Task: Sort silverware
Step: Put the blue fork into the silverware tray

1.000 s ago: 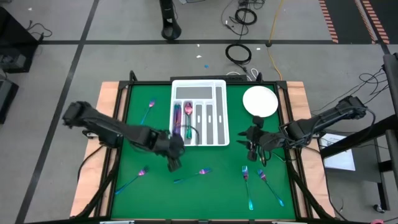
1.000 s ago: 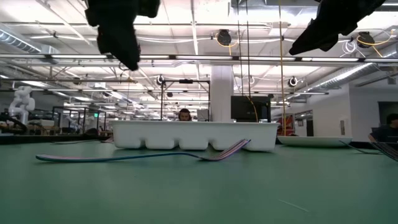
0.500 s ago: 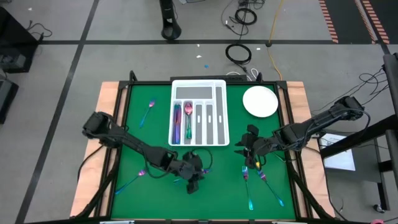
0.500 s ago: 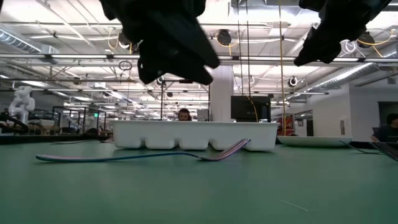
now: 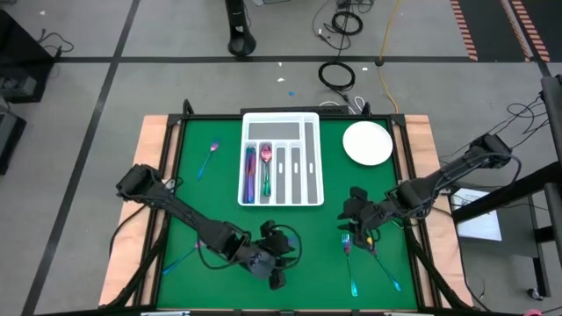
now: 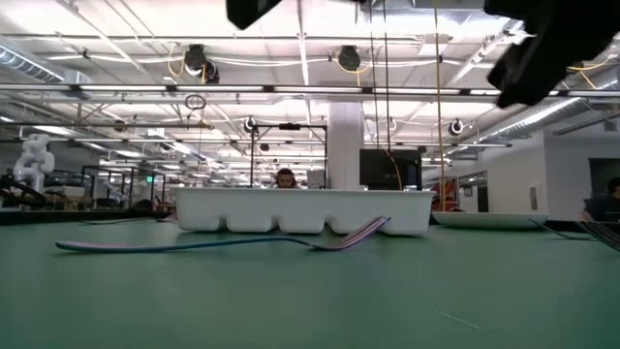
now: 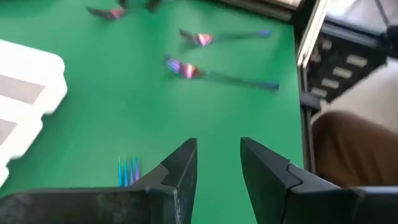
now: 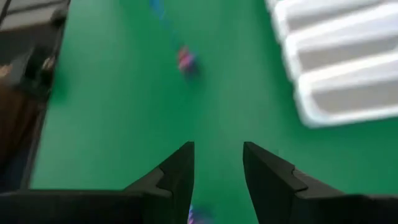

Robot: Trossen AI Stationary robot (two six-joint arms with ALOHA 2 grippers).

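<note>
1. Left gripper (image 7: 217, 163) first: fingers parted with bare green showing in the gap, nothing between them; it hangs over the near middle of the table (image 5: 189, 171), low in the high view at (image 5: 274, 262)
2. Just ahead of those fingers, a fork (image 7: 127, 170) shows its tines on the mat
3. Right gripper (image 8: 217, 165): jaws apart too, only mat between the fingers, nothing held; from above it sits at (image 5: 356, 215), near-right of the tray (image 5: 283, 121)
4. Silverware now: three pieces lie in the tray's left slots (image 5: 256, 169), a spoon (image 5: 208, 159) lies alone left of the tray, one piece (image 5: 186, 255) sits at the near left, and a cluster (image 5: 364, 259) spreads at the near right just beyond the right gripper
5. Level view: a long piece (image 6: 223, 242) rests flat in front of the tray
6. White plate (image 5: 367, 143) sits right of the tray, well apart from the cutlery
</note>
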